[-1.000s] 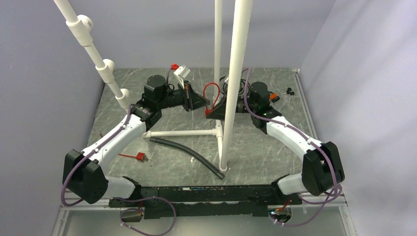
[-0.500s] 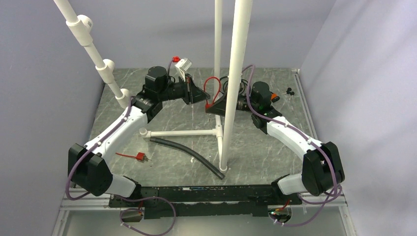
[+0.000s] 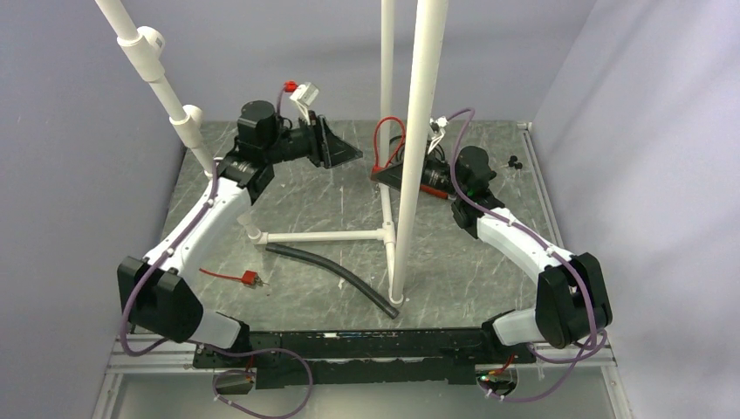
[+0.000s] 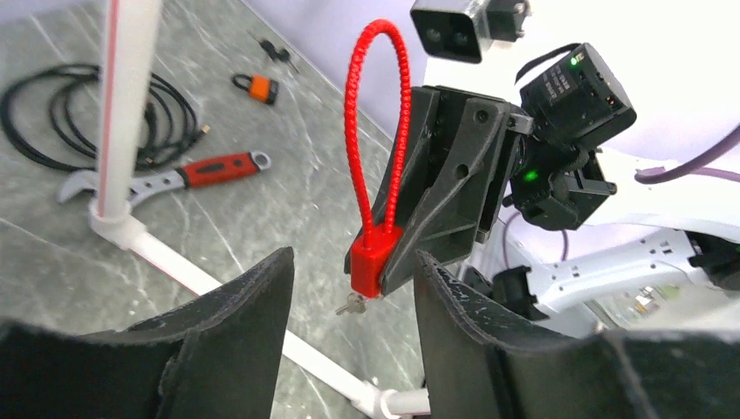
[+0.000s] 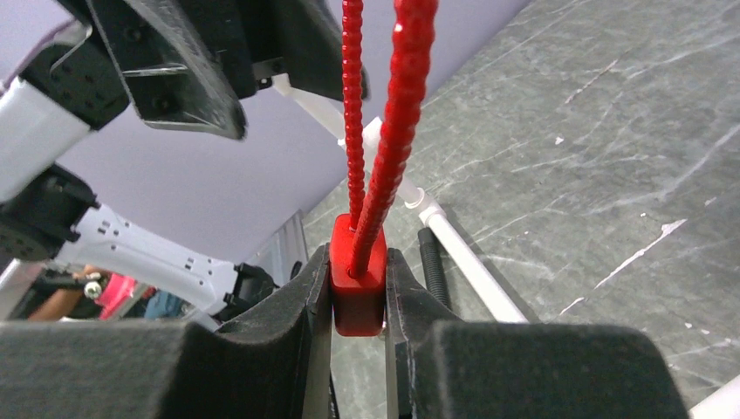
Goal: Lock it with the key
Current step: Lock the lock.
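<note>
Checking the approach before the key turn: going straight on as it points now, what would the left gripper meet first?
Probably the red lock body, clamped in the right gripper, with what looks like its key just underneath; depth is unclear.

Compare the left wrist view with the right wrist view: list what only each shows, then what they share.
Only the left wrist view: a small key hanging under the red cable lock, a red-handled wrench, an orange padlock and coiled black cable. Only the right wrist view: a ribbed black hose. Both: that lock clamped in the right gripper, and white pipe.
</note>
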Available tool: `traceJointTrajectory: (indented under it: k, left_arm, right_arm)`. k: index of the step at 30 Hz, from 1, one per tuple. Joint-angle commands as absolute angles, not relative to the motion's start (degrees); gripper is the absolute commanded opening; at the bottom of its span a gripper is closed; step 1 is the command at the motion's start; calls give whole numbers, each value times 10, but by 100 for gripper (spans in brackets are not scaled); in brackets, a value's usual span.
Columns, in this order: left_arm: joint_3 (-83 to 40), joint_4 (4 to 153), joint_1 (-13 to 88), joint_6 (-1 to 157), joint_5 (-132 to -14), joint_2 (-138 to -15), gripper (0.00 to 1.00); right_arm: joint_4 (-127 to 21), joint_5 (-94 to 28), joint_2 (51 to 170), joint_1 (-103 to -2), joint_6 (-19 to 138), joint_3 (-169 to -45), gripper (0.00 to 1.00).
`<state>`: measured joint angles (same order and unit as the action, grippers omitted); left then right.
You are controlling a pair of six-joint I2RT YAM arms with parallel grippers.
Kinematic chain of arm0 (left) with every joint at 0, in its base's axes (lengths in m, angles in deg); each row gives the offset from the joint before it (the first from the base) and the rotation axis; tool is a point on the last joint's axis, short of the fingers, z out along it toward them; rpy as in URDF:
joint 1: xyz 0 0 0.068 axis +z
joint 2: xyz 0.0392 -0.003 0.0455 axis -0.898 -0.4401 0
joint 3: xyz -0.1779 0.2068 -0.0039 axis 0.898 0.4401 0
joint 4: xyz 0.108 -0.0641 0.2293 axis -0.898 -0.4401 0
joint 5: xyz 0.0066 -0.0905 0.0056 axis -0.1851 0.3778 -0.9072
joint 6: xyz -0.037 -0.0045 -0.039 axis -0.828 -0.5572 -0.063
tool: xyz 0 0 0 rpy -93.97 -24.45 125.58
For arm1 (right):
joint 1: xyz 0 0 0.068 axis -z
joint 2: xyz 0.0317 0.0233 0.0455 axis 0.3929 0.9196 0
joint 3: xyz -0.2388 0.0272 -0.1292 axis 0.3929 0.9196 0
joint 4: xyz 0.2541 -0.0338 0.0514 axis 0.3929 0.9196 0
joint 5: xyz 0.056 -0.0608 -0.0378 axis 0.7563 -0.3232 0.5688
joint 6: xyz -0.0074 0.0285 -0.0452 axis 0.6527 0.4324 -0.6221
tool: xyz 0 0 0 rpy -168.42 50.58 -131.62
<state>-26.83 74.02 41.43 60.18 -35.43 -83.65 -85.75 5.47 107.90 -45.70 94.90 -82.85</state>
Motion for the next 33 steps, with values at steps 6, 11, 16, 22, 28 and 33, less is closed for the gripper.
traceJointTrajectory:
  k: [6,11,16,22,28,33]
  left_arm:
    - [-190,767,374,656,-440,-764,63]
    - [-169,779,335,645,-462,-770,50]
    - [-148,811,314,632,-457,-773,44]
    - [-158,834,310,618,-466,-785,38]
    - [-157,837,310,602,-467,-788,34]
    - [-151,842,315,582,-487,-787,29]
  right_arm:
    - [-909,-3,1051,-452,1070,-833,0]
    - [-921,-3,1048,-452,1072,-827,0]
    - [-930,-4,1047,-451,1073,-830,0]
    - [-939,-3,1049,-453,1077,-832,0]
    - [-952,0,1049,-453,1083,-830,0]
    - [-962,12,1049,-455,1090,-829,0]
